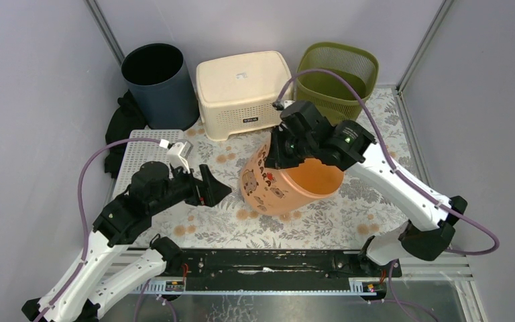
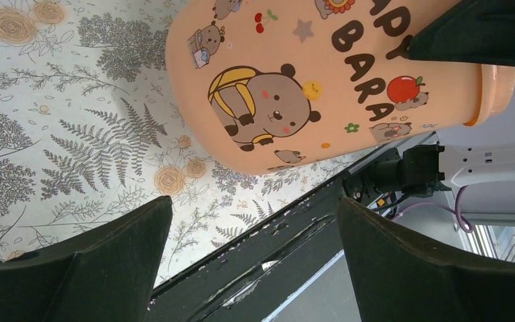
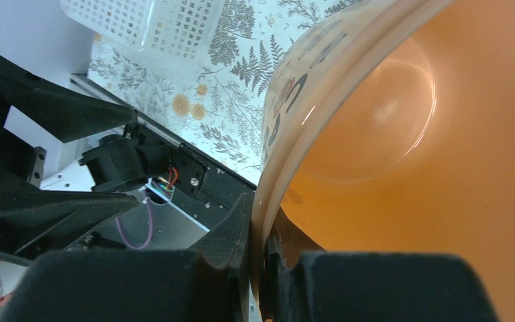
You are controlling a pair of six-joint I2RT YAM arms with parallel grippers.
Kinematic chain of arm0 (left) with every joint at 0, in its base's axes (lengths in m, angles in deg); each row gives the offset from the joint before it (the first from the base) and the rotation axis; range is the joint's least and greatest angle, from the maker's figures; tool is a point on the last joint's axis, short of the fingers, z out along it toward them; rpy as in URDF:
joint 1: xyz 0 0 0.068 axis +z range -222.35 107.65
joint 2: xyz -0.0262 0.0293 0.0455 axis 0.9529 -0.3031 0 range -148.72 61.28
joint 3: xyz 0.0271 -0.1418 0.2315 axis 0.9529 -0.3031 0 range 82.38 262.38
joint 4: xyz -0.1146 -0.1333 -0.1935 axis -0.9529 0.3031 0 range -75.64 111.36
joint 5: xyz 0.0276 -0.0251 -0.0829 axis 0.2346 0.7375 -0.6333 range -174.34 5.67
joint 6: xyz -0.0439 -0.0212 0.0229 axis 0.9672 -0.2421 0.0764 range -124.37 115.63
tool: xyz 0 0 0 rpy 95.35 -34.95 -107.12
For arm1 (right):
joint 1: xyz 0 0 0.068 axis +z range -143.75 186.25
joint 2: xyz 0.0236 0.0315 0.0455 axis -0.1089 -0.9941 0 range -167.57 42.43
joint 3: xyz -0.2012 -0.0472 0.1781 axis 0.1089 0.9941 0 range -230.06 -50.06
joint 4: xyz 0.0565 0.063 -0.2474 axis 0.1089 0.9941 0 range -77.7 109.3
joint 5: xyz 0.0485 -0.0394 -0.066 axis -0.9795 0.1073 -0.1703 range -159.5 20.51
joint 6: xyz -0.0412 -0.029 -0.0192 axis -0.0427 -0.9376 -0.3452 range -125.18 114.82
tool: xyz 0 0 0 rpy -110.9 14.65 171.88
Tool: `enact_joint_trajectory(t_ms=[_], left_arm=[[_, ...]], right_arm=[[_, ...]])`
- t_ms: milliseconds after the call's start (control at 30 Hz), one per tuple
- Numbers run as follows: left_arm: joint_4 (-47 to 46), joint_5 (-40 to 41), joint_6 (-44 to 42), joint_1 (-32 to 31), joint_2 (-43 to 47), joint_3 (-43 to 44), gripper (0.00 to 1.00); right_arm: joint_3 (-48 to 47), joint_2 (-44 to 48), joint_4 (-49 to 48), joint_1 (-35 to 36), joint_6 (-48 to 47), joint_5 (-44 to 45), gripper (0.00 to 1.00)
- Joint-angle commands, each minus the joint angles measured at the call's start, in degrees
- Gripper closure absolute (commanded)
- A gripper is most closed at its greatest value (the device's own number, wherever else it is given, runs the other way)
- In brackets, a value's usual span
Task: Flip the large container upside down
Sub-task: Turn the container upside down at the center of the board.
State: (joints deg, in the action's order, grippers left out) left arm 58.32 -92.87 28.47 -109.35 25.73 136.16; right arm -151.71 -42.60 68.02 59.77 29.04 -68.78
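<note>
The large container is an orange plastic bucket (image 1: pixel 288 184) with bear stickers, tilted on its side in the middle of the floral table, mouth facing right and up. My right gripper (image 1: pixel 283 149) is shut on its rim; the right wrist view shows the rim (image 3: pixel 263 221) pinched between the two fingers, one outside and one inside the bucket (image 3: pixel 409 134). My left gripper (image 1: pixel 213 189) is open and empty, just left of the bucket and apart from it. The left wrist view shows the bucket's stickered wall (image 2: pixel 295 87) ahead of the wide-open fingers (image 2: pixel 74 268).
A dark blue bin (image 1: pixel 159 84), a cream stool-like box (image 1: pixel 243 90) and a green mesh basket (image 1: pixel 338 77) stand along the back. A white perforated tray (image 1: pixel 144 157) lies at the left. The black base rail (image 1: pixel 261 261) runs along the near edge.
</note>
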Motion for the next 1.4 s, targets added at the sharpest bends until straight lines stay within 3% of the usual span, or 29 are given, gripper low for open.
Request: enact_joint_trajectory(t_ms=[0, 633, 933, 1367], left_arm=[[-0.8, 0.6, 0.2, -0.1, -0.7, 2.0, 0.00], [0.1, 1.1, 0.6, -0.1, -2.2, 5.6, 0.00], [2.4, 2.1, 0.9, -0.1, -1.5, 9.6, 0.00], [5.2, 3.1, 1.4, -0.1, 0.0, 14.9, 0.00]], right_arm=[[4.3, 7.0, -10.2, -3.7, 0.7, -6.7, 1.00], [27.6, 21.4, -36.8, -21.4, 12.4, -35.8, 1.00], [40.0, 24.2, -60.7, -28.6, 27.6, -48.8, 1.00], [53.5, 20.1, -98.6, -30.3, 50.3, -52.9, 1.00]])
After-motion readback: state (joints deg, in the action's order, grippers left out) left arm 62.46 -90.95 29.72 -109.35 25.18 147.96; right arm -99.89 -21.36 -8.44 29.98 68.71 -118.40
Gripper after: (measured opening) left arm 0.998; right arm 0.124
